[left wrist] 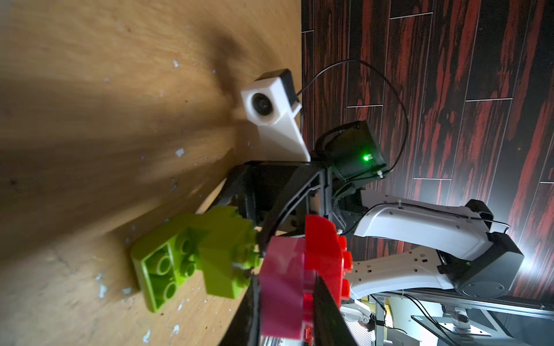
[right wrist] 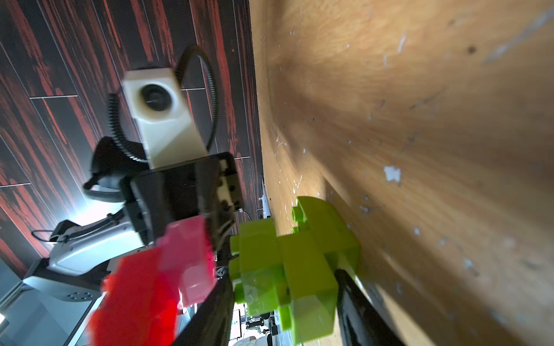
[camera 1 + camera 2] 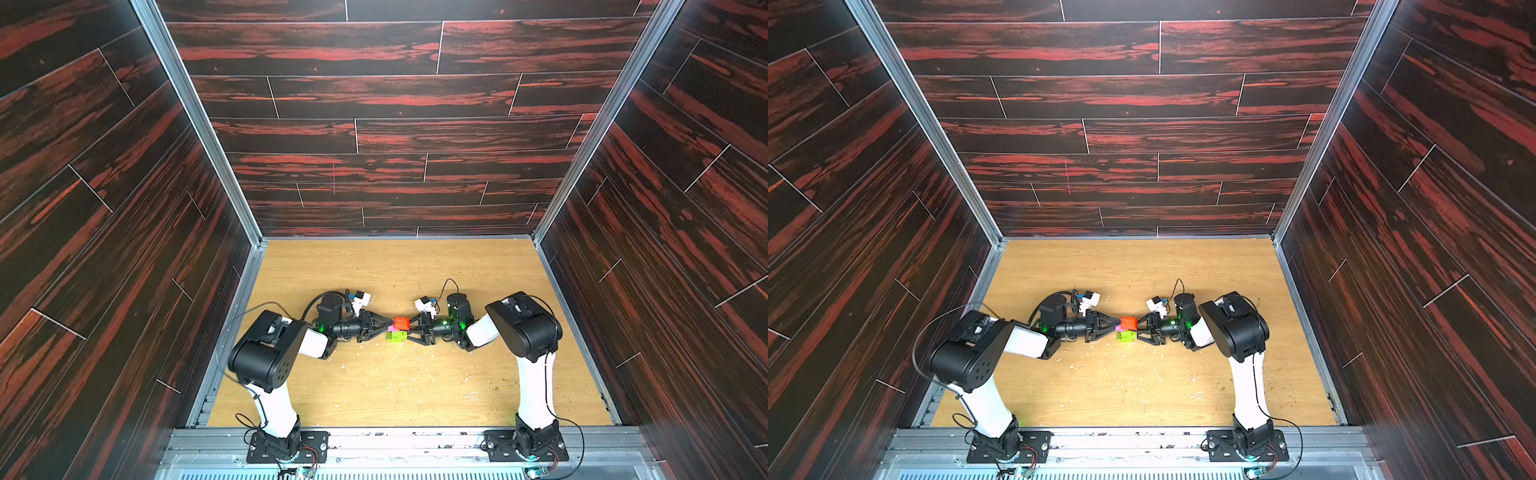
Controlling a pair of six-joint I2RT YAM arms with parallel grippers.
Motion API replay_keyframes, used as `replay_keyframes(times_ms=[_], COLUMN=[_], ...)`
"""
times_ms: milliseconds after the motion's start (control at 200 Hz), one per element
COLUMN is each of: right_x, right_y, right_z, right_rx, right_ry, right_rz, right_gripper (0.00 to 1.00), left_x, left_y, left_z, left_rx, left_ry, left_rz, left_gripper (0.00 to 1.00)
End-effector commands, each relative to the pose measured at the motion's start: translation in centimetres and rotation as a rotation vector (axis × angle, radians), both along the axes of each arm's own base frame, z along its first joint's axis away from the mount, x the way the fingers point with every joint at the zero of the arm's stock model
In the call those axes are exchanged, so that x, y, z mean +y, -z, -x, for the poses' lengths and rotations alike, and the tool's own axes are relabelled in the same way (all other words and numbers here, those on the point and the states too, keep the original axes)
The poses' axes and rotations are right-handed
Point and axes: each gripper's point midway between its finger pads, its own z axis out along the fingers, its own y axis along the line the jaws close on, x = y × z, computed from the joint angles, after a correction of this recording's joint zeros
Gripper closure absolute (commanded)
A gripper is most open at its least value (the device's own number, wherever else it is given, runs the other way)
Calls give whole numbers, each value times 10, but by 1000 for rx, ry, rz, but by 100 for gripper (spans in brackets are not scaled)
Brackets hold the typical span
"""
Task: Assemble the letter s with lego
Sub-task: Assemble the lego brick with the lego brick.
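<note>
Joining step judged to be in hand: at the middle of the table (image 3: 395,386) the two arms are set nose to nose, and the two halves of the letter s are being brought together. The red brick (image 3: 401,322) and the pink brick (image 3: 391,329) are carried as one piece by the left gripper (image 3: 390,323). The green bricks (image 3: 397,336) are flanked by the right gripper (image 3: 410,331). In both top views all three colours are seen bunched tight between the two noses, red farthest from the arm bases, green nearest, pink between.

Left side: clenched. In the left wrist view the pink-and-red piece is seen pinched between two black fingers (image 1: 328,314), held clear of the wood.

Right side: the jaws are only partly open and set either side of the green bricks. In the right wrist view one finger (image 2: 356,299) is seen against the green plastic and the other close by the studs. Whether the squeeze is complete cannot be told. The green bricks are seen low by the table; resting on it or just off it cannot be told either.

The green studs are pointed at the pink brick, right beside it. A dark sliver is seen between them, so the joint is judged not fully seated.

For the next move, a firm clamp on the green is called for, then studs lined up square and a straight push together. A skewed press is judged likely to twist a brick loose
</note>
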Motion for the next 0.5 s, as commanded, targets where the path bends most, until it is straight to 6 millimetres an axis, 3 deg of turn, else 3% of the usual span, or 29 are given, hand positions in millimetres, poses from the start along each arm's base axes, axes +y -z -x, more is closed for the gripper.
replay_keyframes(times_ms=[0, 491], right_x=[-8, -7], right_y=[46, 44], right_z=[18, 17], right_rx=[165, 172], right_ry=[15, 12], right_rz=[94, 59], right_gripper=[46, 50], left_x=[0, 1], left_y=[-7, -8], left_z=[-1, -5], left_rx=[-41, -32], left_ry=[12, 9], left_rz=[39, 70], left_gripper=[81, 81])
